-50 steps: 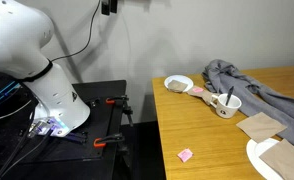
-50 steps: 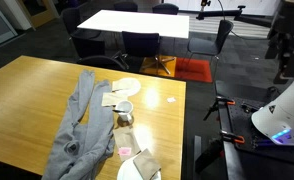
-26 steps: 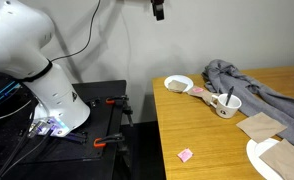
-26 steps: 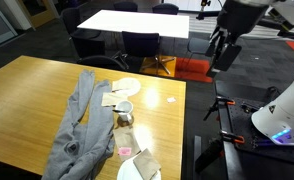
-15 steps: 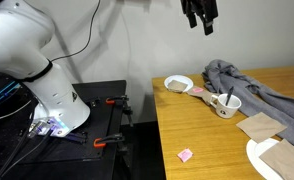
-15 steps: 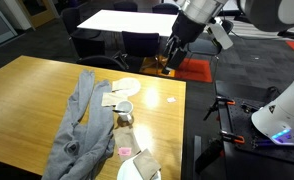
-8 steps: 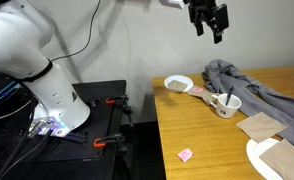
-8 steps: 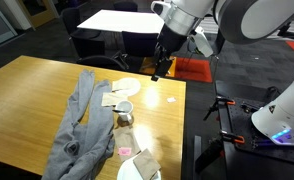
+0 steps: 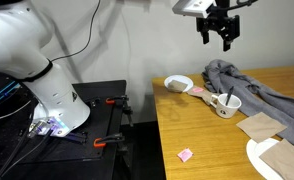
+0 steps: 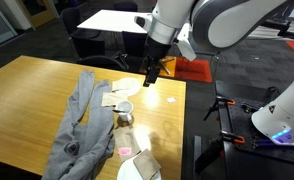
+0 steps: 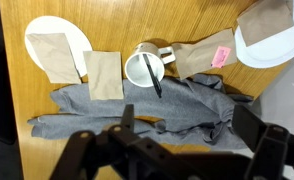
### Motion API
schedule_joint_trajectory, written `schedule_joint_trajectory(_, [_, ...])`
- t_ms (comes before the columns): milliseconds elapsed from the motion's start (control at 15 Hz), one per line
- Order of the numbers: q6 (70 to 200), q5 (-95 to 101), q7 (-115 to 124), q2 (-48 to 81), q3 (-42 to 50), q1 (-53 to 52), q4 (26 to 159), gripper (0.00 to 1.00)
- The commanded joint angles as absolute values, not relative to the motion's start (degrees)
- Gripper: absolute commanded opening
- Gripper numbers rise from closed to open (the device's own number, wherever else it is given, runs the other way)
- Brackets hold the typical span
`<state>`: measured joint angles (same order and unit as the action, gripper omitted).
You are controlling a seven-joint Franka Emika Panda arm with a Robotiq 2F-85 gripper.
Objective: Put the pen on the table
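Note:
The pen [image 11: 152, 76] is a thin dark stick that rests in a small white cup [image 11: 143, 68] and leans over its rim. In an exterior view it sticks up out of the cup [image 9: 225, 104]. The cup stands on the orange-brown wooden table [image 9: 187, 125], next to a grey cloth [image 9: 252, 85]. My gripper [image 9: 217, 42] hangs open and empty, high above the cup and the cloth. In the wrist view its two dark fingers [image 11: 125, 118] stand wide apart over the cloth [image 11: 137, 110]. In an exterior view the gripper [image 10: 151, 80] is above the table's edge by the plate.
A white plate [image 9: 178, 84] sits near the table's corner. White plates with brown napkins [image 11: 57, 40] [image 11: 272, 40] flank the cup, with a loose napkin [image 11: 105, 75]. A pink scrap [image 9: 185, 155] lies near the edge. A black platform with red clamps [image 9: 107, 105] holds the robot base.
My gripper has swung from off to the side of the table to a spot above the cup and cloth, staying open. Nothing on the table has moved.

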<state>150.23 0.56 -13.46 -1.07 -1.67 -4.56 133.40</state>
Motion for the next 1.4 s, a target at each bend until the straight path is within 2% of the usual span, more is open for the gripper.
schedule_joint_trajectory(0, [149.94,0.75,-13.27,-0.34,-2.22,-4.03,132.73,1.0])
schedule_joint_trajectory(400, [149.85,0.83,-13.27,0.43,-2.25,-3.95,132.04,1.0])
schedule_joint_trajectory(867, [157.16,-1.84,-26.51,8.33,-3.11,-2.95,129.33,1.0])
schedule_joint_trajectory(1333, [158.35,-5.13,-39.28,16.3,-7.36,2.04,123.8,1.0])
